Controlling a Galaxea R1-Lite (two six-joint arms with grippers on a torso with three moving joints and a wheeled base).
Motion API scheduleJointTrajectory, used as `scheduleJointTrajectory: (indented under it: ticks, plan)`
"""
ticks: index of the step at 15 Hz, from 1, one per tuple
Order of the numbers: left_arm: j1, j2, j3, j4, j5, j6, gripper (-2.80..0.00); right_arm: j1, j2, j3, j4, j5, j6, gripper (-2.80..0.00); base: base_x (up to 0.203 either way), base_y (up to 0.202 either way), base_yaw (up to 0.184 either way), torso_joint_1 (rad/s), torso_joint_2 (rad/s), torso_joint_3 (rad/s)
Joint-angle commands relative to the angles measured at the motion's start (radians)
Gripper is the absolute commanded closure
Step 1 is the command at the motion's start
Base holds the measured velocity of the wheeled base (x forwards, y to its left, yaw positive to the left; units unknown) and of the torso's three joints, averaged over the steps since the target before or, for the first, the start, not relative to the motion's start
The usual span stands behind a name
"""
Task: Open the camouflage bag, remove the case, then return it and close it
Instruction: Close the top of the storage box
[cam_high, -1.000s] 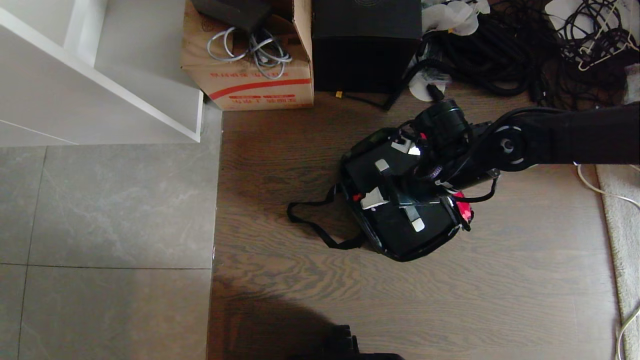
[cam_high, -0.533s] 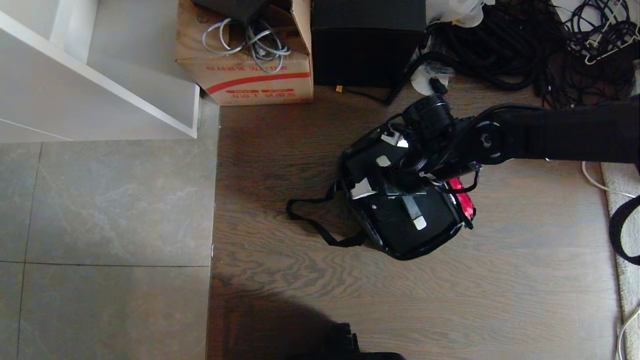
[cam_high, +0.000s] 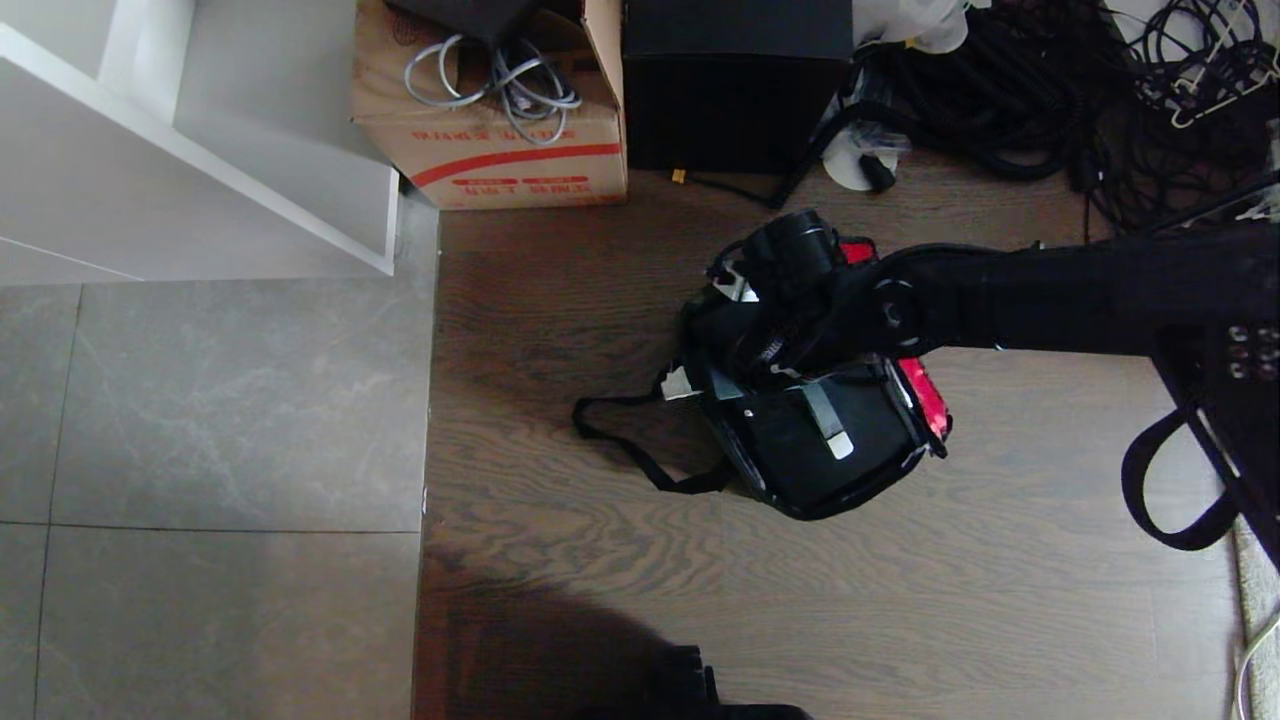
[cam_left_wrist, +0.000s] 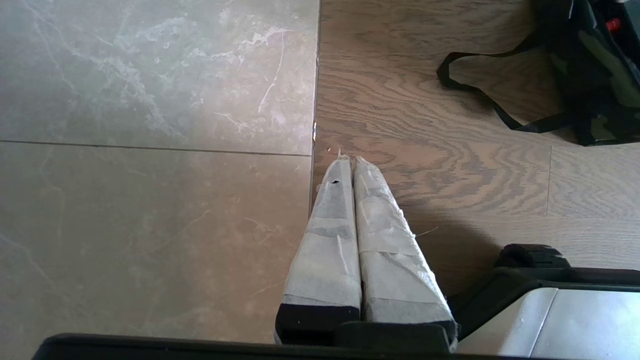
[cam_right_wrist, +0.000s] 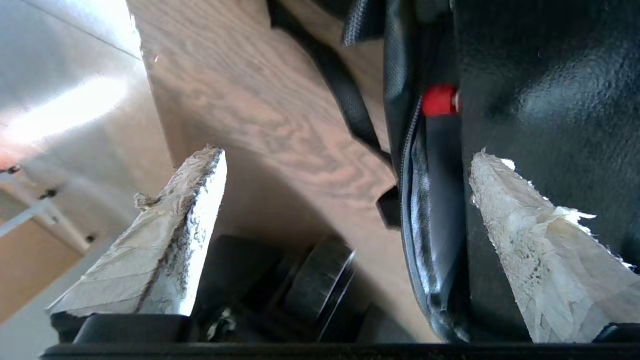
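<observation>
The wood floor (cam_high: 800, 600) takes most of the head view, and grey tiles (cam_high: 200, 420) lie beside it on the side far from the bag. The bag (cam_high: 900, 455) lies open on the wood floor, about in the middle of it, with its red panel (cam_high: 922, 395) showing on the side toward the right arm's base. In the left wrist view the camouflage cloth of the bag (cam_left_wrist: 607, 75) shows. The case (cam_high: 800, 440) lies flat inside the bag, black, with a grey handle (cam_high: 828, 425) on top. Beyond the bag, at the far edge of the wood floor, stand a cardboard box (cam_high: 500, 140) with grey cables in it and a black box (cam_high: 735, 85) just beside that. Farther along that edge lies a heap of black cables (cam_high: 1050, 100). A white shelf (cam_high: 200, 150) stands on the other side of the cardboard box from the bag. The right arm (cam_high: 1050, 300) reaches across the far half of the bag. The right gripper (cam_right_wrist: 345, 165) is wide open and holds nothing; one taped finger (cam_right_wrist: 530, 235) is over the case near the bag's zipper edge, by a small red latch (cam_right_wrist: 437, 100), and the other finger (cam_right_wrist: 170, 235) is over the bare floor outside the bag. A black strap (cam_high: 630, 450) runs from the bag out on the floor toward the tiles. The left gripper (cam_left_wrist: 348, 157) is well apart from the bag, over the line between tiles and wood, its taped fingers pressed together with nothing between them.
</observation>
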Motion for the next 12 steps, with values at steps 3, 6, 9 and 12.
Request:
scheduleJointTrajectory:
  ticks: [3,6,9,12]
  plan:
    - [0.000,0.000,-0.001,0.000,0.000,0.000,0.00,0.030,-0.018,0.068,-0.074,-0.010,-0.038,-2.80,0.000,0.000,0.000,0.000,0.00,0.000]
    - [0.000,0.000,0.000,0.000,0.000,0.000,0.00,0.078,-0.020,0.095,-0.132,-0.028,-0.035,-2.80,0.000,0.000,0.000,0.000,0.00,0.000]
    - [0.000,0.000,0.001,0.000,0.000,0.000,0.00,0.107,0.025,0.114,-0.229,-0.153,-0.035,-2.80,0.000,0.000,0.000,0.000,0.00,0.000]
    - [0.000,0.000,0.000,0.000,0.000,0.000,0.00,0.109,0.065,0.118,-0.285,-0.207,-0.048,-2.80,0.000,0.000,0.000,0.000,0.00,0.000]
